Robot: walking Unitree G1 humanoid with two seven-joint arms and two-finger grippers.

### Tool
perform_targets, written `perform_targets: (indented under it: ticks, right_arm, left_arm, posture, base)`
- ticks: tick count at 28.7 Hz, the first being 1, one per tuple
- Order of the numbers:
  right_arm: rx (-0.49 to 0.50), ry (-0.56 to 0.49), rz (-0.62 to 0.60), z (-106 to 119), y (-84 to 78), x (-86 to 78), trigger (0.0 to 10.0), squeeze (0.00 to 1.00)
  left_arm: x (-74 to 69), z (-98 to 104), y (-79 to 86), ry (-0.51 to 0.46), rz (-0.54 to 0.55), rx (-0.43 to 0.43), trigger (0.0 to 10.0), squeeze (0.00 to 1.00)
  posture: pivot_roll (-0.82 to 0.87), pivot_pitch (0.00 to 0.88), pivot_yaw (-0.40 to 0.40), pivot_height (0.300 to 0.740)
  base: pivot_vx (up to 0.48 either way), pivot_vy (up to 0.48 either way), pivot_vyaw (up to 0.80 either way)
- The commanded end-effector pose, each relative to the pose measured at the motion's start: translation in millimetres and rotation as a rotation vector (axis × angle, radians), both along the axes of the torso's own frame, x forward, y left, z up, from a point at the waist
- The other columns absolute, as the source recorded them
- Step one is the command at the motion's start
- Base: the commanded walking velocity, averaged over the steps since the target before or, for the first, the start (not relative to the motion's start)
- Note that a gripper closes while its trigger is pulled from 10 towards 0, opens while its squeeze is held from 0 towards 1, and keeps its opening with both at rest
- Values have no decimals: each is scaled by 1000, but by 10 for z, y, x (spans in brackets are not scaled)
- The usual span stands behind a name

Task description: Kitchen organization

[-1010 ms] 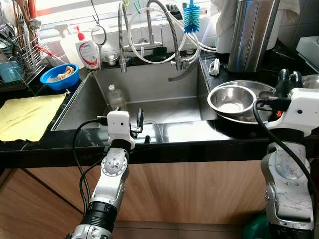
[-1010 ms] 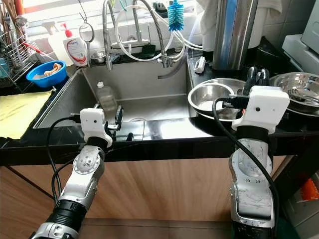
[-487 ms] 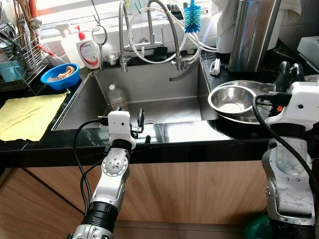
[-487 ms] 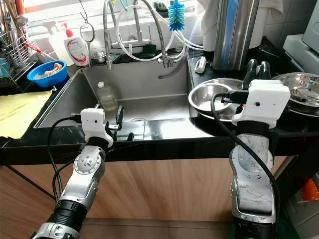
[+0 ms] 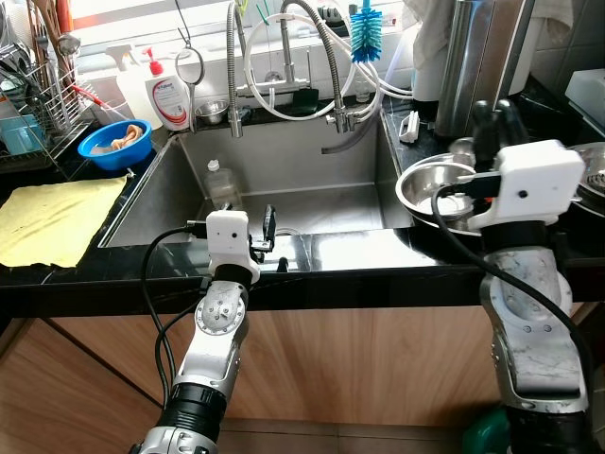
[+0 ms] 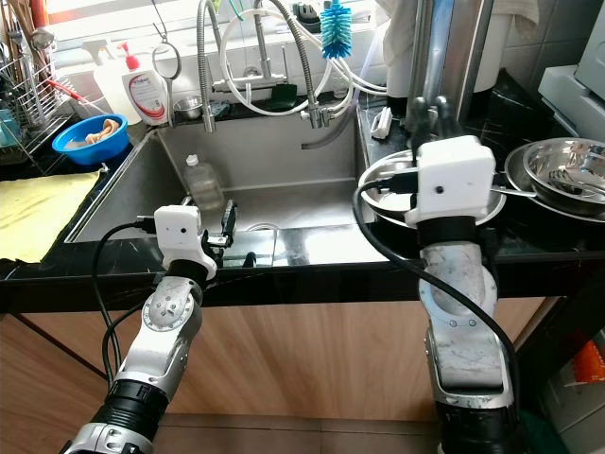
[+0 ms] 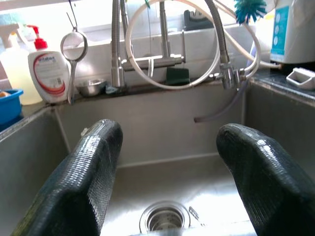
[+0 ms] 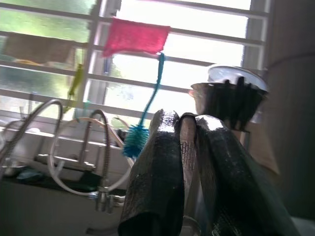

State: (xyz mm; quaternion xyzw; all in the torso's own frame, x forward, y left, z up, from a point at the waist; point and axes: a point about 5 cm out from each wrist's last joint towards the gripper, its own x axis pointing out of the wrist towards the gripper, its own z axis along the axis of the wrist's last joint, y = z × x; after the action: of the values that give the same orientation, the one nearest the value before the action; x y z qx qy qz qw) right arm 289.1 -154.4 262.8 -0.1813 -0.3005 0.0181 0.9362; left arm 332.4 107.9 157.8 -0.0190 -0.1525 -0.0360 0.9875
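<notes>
Right end effector point(image 5: 493, 115), fingers pressed together on a steel utensil's handle, hangs above the steel bowl point(image 5: 437, 192) at right of frame; left end effector point(image 7: 167, 162) gapes over the sink point(image 5: 284, 161)

Left gripper point(image 7: 165, 177) jaws spread; right gripper point(image 8: 189, 162) jaws closed, raised.

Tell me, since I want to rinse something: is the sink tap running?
Off. No water falls from the faucet or its hose spout, and the sink floor around the drain holds no pooled water.
</notes>
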Motion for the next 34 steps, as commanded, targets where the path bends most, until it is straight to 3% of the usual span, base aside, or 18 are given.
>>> perform_targets:
  ticks: [1, 4, 9, 14, 34]
  right_arm:
    - [-31, 14, 69, -29, 146, 19, 10000, 0]
    - [-17, 18, 77, -46, 165, 24, 10000, 0]
    - [66, 30, 17, -70, 38, 43, 10000, 0]
    - [77, 38, 1, -77, 2, 55, 10000, 0]
    - [87, 20, -10, -41, -25, 63, 10000, 0]
  left_arm:
    - [38, 105, 74, -40, 18, -9, 10000, 0]
    - [56, 138, 74, -49, 18, -8, 10000, 0]
    - [55, 165, 55, -52, 10, -24, 10000, 0]
    - [63, 152, 63, -40, 10, -29, 10000, 0]
    - [65, 145, 80, -34, 18, -33, 10000, 0]
  posture:
    - [-262, 0, 165, 740]
    - [-260, 0, 166, 740]
    - [-262, 0, 172, 740]
    - [-261, 0, 174, 740]
    - [-257, 0, 169, 740]
  base:
    - [0, 0, 0]
    - [0, 0, 0]
    - [0, 0, 0]
    - [0, 0, 0]
    - [0, 416, 144]
